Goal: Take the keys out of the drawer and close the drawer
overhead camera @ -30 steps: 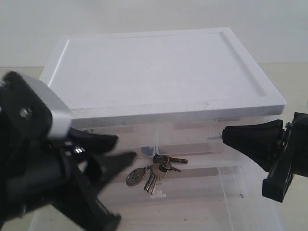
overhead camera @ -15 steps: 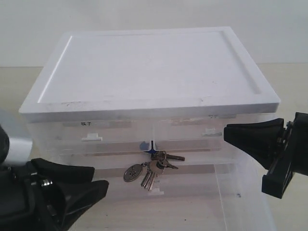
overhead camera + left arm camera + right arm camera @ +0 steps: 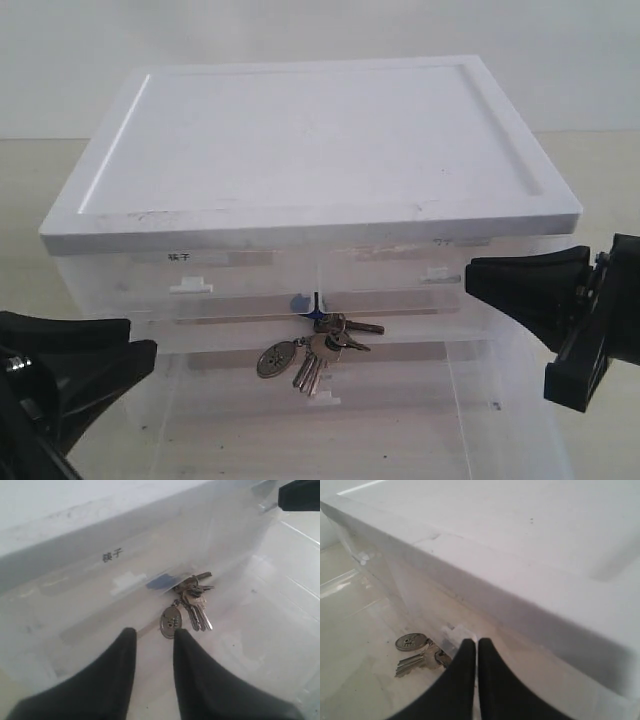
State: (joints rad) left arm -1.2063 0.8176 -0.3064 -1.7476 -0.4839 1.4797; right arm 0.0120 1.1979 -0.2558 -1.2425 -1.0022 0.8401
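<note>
Left claw (image 3: 154, 636) has withdrawn; keys (image 3: 318, 350) lie blades toward drawer (image 3: 420, 430) front

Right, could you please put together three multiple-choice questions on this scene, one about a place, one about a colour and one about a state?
1. Where do the keys lie?
A. On the cabinet's white top.
B. On the floor of the pulled-out drawer.
C. Between the left gripper's fingers.

2. What colour is the patch beside the key ring?
A. Red.
B. Green.
C. Blue.

3. How does the right gripper stand?
A. Shut on nothing.
B. Shut on the keys.
C. Wide open.

Answers:
1 B, the bunch rests loose on the floor of the open drawer.
2 C, a blue patch shows beside the ring, partly behind the translucent plastic.
3 A, in the right wrist view its fingers meet, with the keys lying beyond them.
</note>
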